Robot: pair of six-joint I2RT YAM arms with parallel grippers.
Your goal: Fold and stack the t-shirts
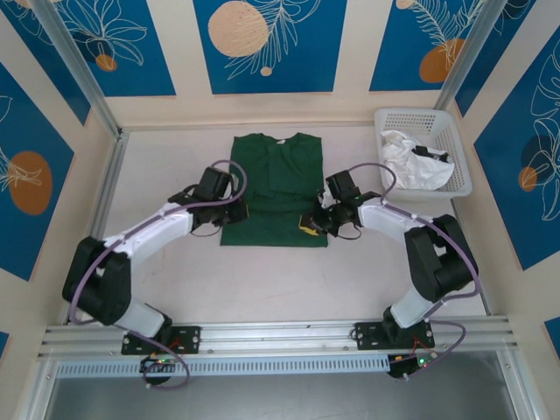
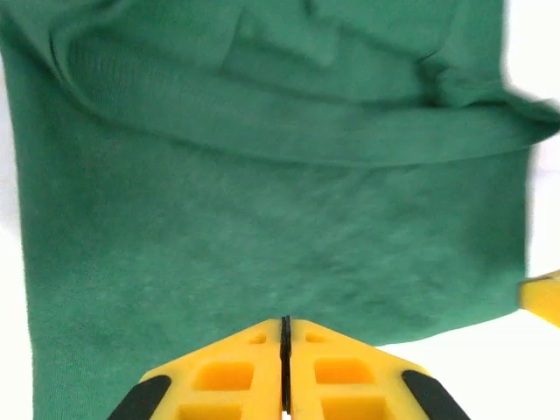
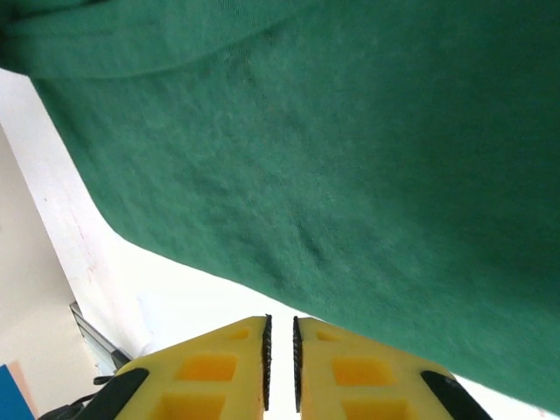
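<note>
Squarely between left hand (image 2: 285,325) and right hand (image 3: 280,320), green t-shirt (image 1: 276,175) (seemingly ungripped)

The left arm (image 1: 149,232) and right arm (image 1: 411,229) have white shells on their long links and bulky black joint housings. A purple-grey cable (image 1: 87,262) loops along each arm. The left claw (image 2: 284,332) and right claw (image 3: 280,328) have yellow moulded fingers with recessed square pockets, black inner faces and black outer corners.
</note>
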